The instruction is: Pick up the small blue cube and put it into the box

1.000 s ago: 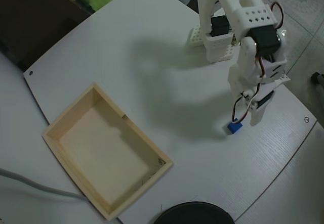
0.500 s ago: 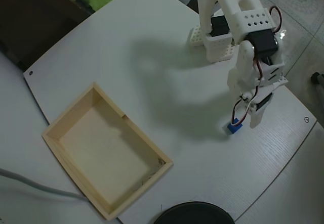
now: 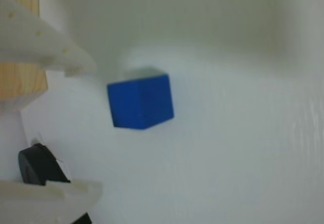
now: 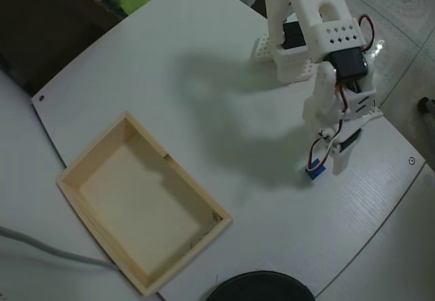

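In the overhead view, the far left holds the large shallow rectangular box of pale light wood (image 4: pixel 144 211), set at an angle on the white table (image 4: pixel 204 77); its thin low walls ring a flat bare bottom. A round black object (image 4: pixel 260 287) shows at the lower edge, just right of the box's nearest corner. Further right, the white plastic robot arm (image 4: pixel 319 22) reaches down from its base at the top, with a small white perforated block (image 4: pixel 263 48) beside that base. The arm's two-finger gripper (image 4: pixel 325 167) points down at the table near the right edge, and the small bright-blue cube (image 4: pixel 314 172) lies on the table right at its tips, well apart from the box.

In the wrist view, the white fingers (image 3: pixel 55 52) come in from the left edge, one above and one below, spread wide with clear space between them: the jaws are open. Just right of the fingertips sits the cube (image 3: pixel 140 101), a solid, plain-faced block of saturated blue with crisp edges, slightly turned, resting on the table untouched and casting a soft shadow behind it.
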Robot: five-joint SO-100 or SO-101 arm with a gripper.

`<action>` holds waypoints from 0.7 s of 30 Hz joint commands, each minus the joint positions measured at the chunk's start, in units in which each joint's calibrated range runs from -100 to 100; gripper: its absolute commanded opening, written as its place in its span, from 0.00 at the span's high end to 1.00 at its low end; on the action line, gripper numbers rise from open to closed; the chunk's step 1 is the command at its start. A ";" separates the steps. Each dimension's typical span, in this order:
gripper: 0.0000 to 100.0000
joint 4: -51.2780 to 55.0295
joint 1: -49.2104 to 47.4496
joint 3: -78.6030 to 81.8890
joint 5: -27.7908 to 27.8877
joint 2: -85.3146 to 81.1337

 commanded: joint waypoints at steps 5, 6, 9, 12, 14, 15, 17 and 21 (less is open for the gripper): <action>0.80 -1.12 0.02 0.63 0.07 -0.19; 0.80 -1.80 0.02 1.36 0.07 -0.19; 0.80 -4.77 0.02 4.25 0.07 -0.27; 0.80 -6.05 0.02 5.79 0.07 -0.27; 0.80 -6.13 0.02 5.79 0.07 -0.19; 0.80 -6.13 0.02 5.70 0.07 -0.19; 0.80 -6.13 0.02 5.61 0.07 -0.19; 0.80 -7.24 0.02 5.88 0.07 -0.19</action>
